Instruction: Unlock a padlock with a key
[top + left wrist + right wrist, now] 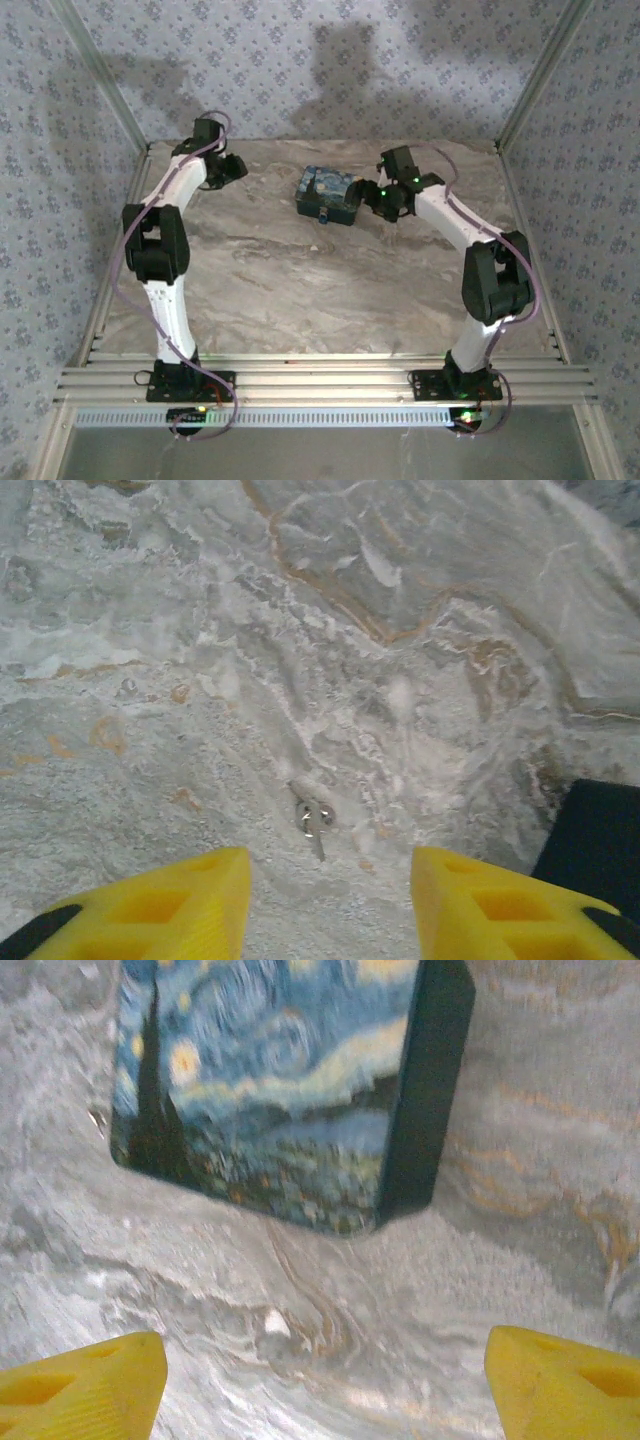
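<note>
- Nearest to me, seen from above: the left arm and right arm rise from the rail and reach away over the marbled table.
- Left wrist view, the left gripper: its yellow fingers stand partly apart with bare table in the gap, and they have hold of nothing.
- Just ahead of that gap lies the key, a small greyish piece flat on the table, touching neither finger (too small for me to read its colour with confidence).
- Right wrist view, the right gripper: its fingers are spread wide, one at each lower corner, with nothing between them.
- Beyond them rests the box, printed with blue swirls; it is apart from both fingers, and its dark side wall faces right.
- From above, the box sits at the far middle of the table. The right gripper is just beside its right end, and the left gripper is well apart, near the far-left corner.
- Farthest: patterned walls.
</note>
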